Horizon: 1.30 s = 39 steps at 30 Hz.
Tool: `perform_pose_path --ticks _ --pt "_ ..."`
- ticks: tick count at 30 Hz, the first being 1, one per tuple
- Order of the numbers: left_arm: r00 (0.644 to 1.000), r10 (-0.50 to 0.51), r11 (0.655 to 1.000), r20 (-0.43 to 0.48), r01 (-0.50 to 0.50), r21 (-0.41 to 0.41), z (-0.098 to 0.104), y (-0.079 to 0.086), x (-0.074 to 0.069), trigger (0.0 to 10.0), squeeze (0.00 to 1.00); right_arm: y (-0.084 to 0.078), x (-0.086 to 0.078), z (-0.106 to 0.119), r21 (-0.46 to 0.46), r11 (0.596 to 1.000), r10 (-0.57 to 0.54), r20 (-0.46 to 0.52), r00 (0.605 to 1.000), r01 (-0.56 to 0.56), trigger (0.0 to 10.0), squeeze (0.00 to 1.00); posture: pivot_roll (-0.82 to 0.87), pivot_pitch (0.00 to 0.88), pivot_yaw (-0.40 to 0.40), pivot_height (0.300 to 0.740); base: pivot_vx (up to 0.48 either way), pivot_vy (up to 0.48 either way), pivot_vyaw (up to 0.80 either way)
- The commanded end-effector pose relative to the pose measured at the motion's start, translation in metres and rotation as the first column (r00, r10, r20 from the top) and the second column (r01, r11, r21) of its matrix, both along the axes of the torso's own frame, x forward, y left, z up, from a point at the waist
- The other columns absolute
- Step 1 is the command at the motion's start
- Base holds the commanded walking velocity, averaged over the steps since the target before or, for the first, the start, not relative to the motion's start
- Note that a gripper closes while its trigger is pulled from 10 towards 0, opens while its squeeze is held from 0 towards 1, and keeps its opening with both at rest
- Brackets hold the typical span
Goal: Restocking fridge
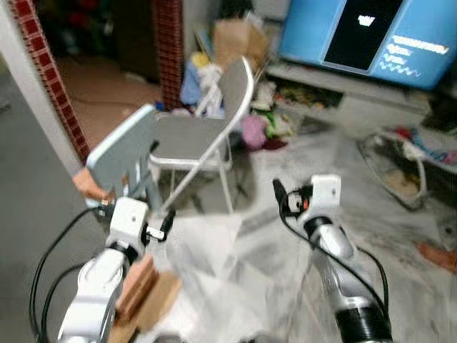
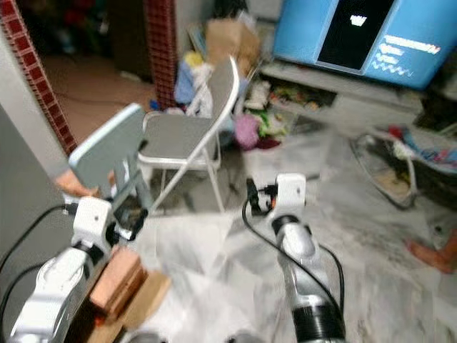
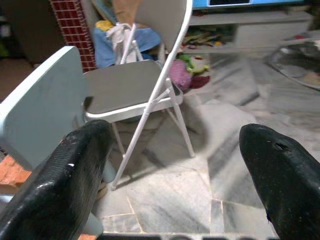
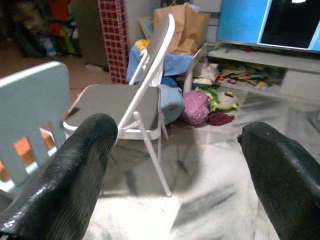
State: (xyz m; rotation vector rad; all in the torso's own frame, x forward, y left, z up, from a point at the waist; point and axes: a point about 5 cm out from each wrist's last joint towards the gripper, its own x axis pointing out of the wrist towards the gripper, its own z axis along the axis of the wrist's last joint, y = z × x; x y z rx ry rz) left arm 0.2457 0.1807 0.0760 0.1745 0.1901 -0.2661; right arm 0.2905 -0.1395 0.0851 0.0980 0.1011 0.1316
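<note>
Silver and black, both arms reach forward at the lower edge of the head views, their elbows cut off; the left tool (image 3: 170, 175) has its fingers spread wide with nothing between them; the right tool (image 4: 175, 170) is likewise released, its textured black fingers (image 4: 75, 170) well apart over bare floor; both fingers in each wrist view run out of frame. Beside the left arm sits a blurred tan block-like thing (image 1: 139, 289), hard to identify. Pale marbled floor tiles (image 1: 264, 271) spread ahead; just beyond the left tool stands a light blue slatted chair back (image 1: 121, 153), partly hidden; then a grey folding chair (image 1: 207, 136) with a thin white tube frame; behind it a heap of cloth and toys (image 1: 260, 128), a brown paper bag (image 1: 239, 39), a red mosaic pillar (image 1: 170, 50) and a blue screen (image 1: 364, 36), cropped at the top. No fridge can be made out.
</note>
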Motion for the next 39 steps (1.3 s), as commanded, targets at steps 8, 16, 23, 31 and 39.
perform_pose_path --ticks 8,16,23,31,39 --pt "0.999 -0.04 0.999 0.018 0.04 -0.014 0.001 -0.005 0.004 10.0 0.0 -0.014 -0.008 0.0 -0.019 0.995 -0.096 0.004 0.995 0.097 10.0 0.0 0.12 0.0 0.002 0.74 -0.035 0.036 0.0" --pt "0.995 -0.088 0.996 0.045 0.088 0.0 0.009 -0.012 0.015 10.0 0.0 -0.016 -0.009 0.002 -0.014 0.989 -0.145 0.012 0.989 0.145 10.0 0.0 0.1 0.0 0.039 0.74 0.0 0.0 -0.06" --pt "0.994 -0.094 0.995 0.051 0.093 0.02 0.011 -0.014 0.018 10.0 0.0 -0.012 0.0 0.007 -0.027 0.993 -0.116 0.028 0.993 0.116 10.0 0.0 0.11 0.0 0.023 0.74 -0.168 0.0 -0.54" --pt "0.993 -0.1 0.995 0.057 0.098 0.031 0.012 -0.014 0.015 10.0 0.0 -0.007 0.008 0.01 -0.037 0.995 -0.092 0.033 0.995 0.094 10.0 0.0 0.13 0.0 -0.003 0.74 -0.361 0.312 -0.47" --pt "0.994 -0.084 0.996 0.067 0.082 0.018 0.013 -0.013 0.015 10.0 0.0 -0.004 0.013 0.011 -0.045 0.996 -0.08 0.034 0.996 0.081 10.0 0.0 0.14 0.0 -0.014 0.74 -0.363 0.318 0.0"
